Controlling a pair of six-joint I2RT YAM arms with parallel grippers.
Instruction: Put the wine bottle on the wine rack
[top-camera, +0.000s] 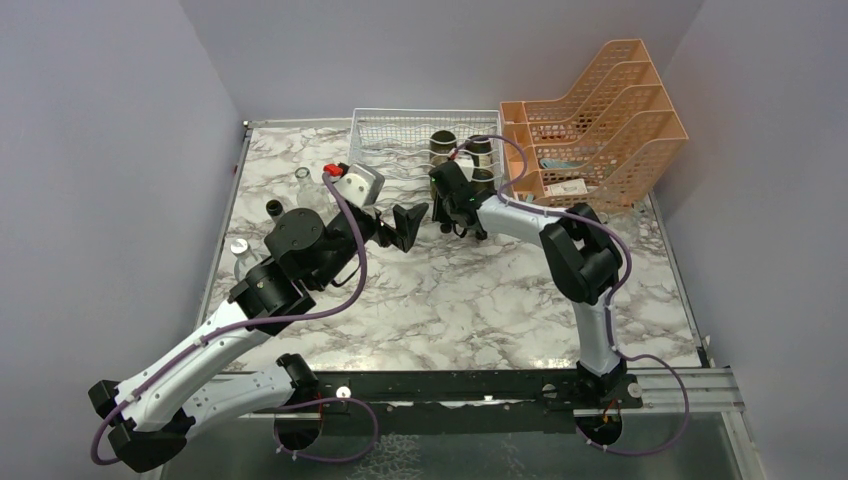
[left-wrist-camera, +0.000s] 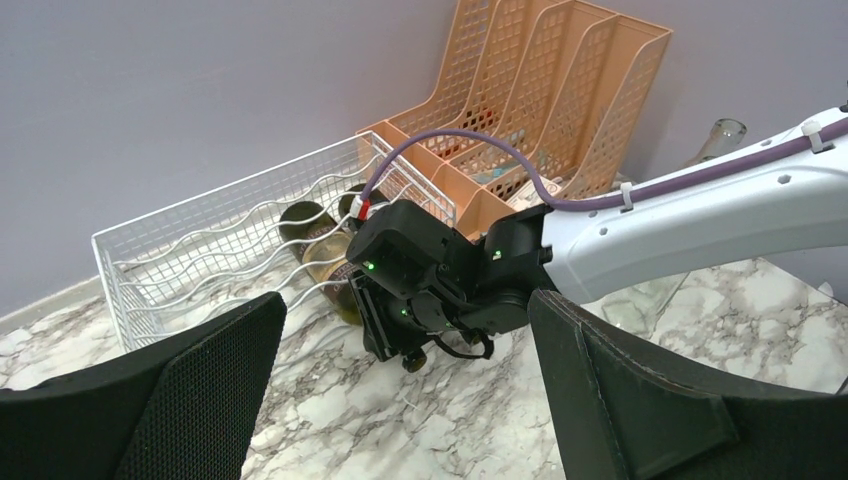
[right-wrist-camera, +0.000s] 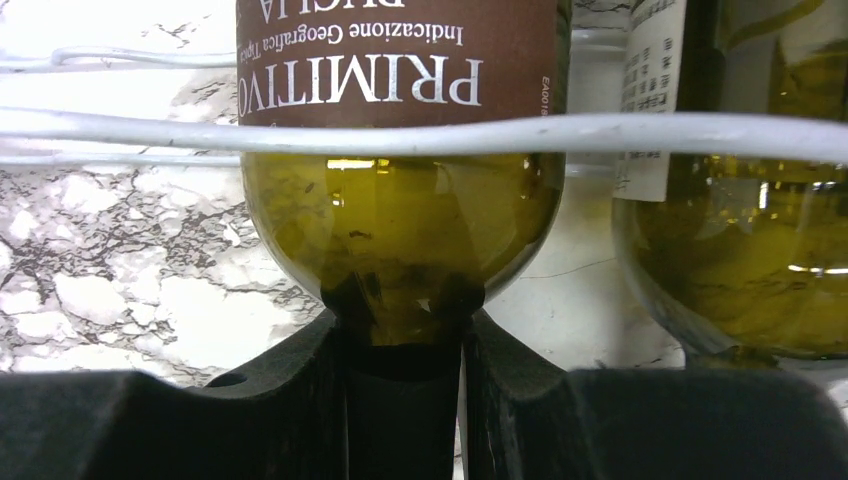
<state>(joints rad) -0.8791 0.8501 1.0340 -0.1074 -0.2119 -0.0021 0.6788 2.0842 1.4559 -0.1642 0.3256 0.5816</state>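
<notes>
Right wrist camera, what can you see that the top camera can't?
Only the right wrist view shows the brown PRIMITIVO label and the right fingers pinching the wine bottle by its neck. Only the top view shows the orange tray and the left fingers wide open. Both show that bottle and a second bottle lying in the white wire rack on the marble table.

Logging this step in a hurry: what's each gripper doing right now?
Left gripper: open, holding nothing.
Right gripper: closed on the neck of the wine bottle, which lies in the wire rack.
</notes>
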